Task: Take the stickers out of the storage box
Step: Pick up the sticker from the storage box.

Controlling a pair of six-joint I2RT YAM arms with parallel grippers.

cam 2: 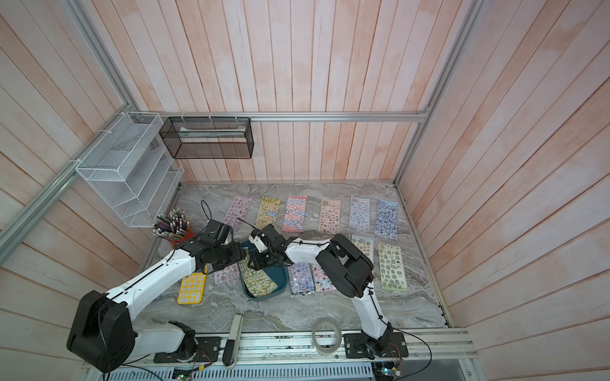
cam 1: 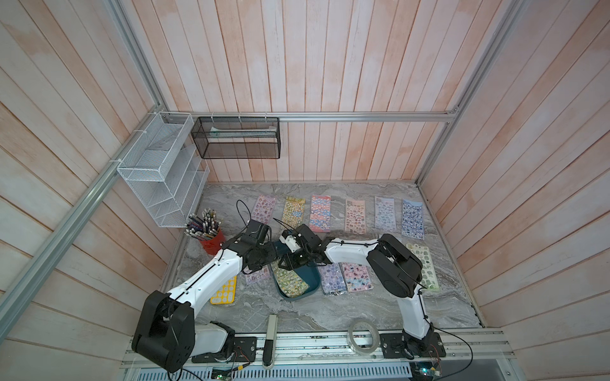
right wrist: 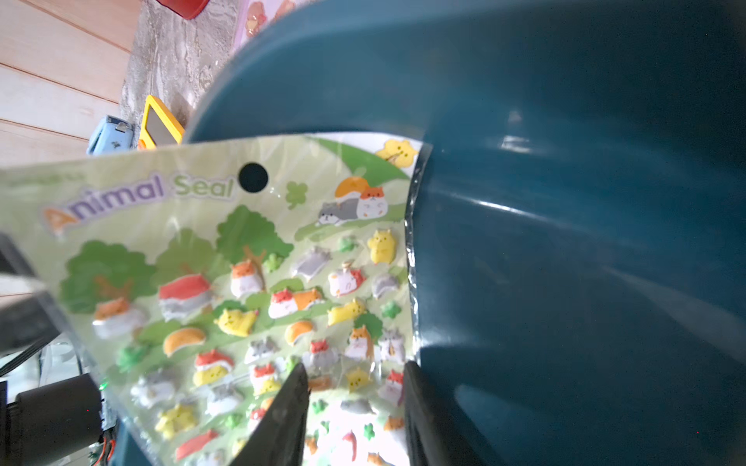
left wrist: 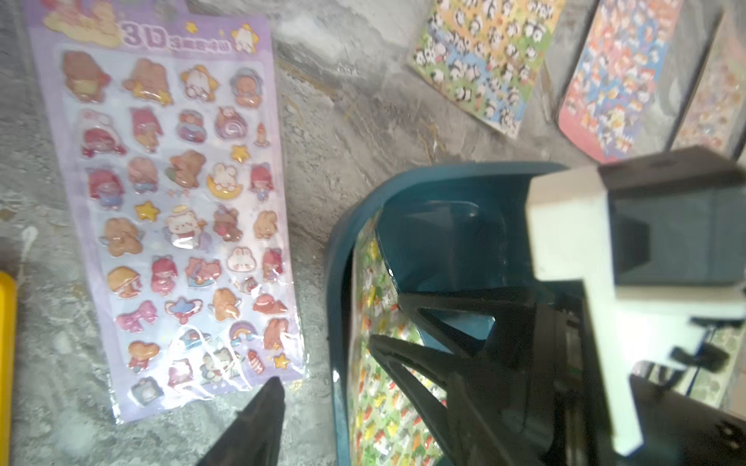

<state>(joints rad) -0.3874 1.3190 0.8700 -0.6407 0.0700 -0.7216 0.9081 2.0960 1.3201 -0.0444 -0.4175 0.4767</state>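
Stickers mostly flat on table. Left gripper just beside box, fingers spread (both in wrist view). Green sheet in box, tilted against wall. Right gripper fingers apart, straddling sheet edge.

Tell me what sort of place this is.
Probably a robot test booth staged as a stationery desk: aluminium frame, wire rack, pencil cup, stickers on the table.

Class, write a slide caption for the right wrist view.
Open right tool over the edge of the green sticker sheet inside the teal storage box.
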